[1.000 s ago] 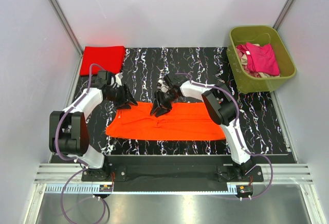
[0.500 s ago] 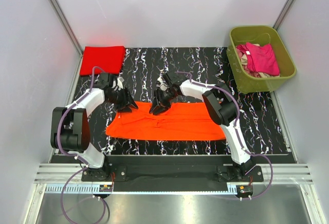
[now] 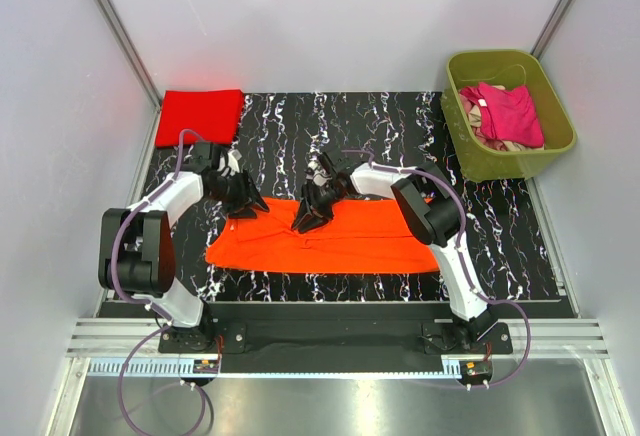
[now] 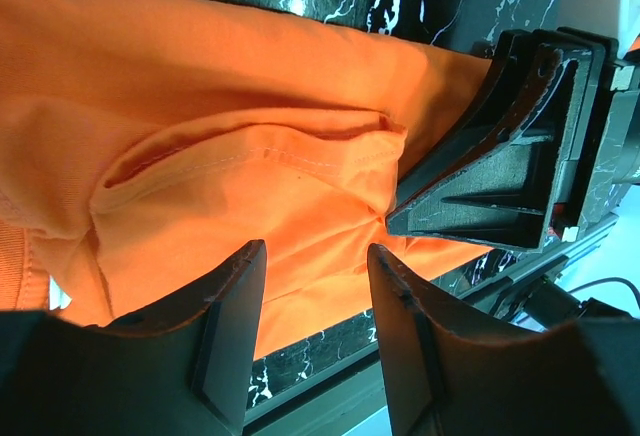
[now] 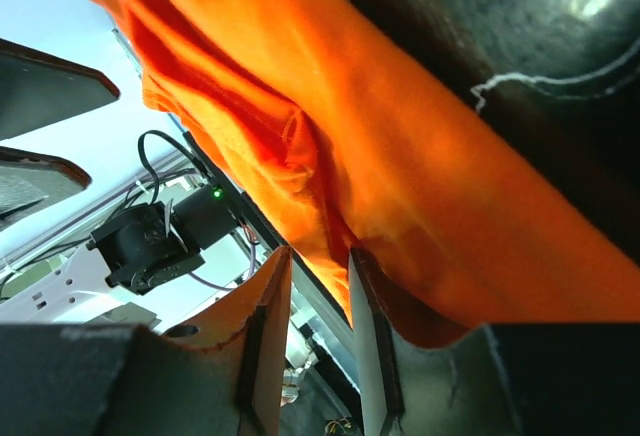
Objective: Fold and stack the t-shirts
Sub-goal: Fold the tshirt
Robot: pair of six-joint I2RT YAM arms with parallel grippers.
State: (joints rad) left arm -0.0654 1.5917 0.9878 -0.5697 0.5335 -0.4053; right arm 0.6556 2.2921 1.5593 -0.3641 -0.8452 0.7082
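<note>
Orange shirt (image 3: 340, 241) is lying flat across the near middle of the bench (image 3: 500, 246), with both arms working near its far edge. Left gripper (image 3: 252, 207) is sitting at the far-left corner, jaws about half open above the cloth, clamping nothing. Right gripper (image 3: 305, 222) is sitting in from that edge, jaws narrowly apart with the cloth at their tips, not visibly pinched. For a clean fold, both should be taking the full layered edge before lifting, then carrying it level toward the near side.
</note>
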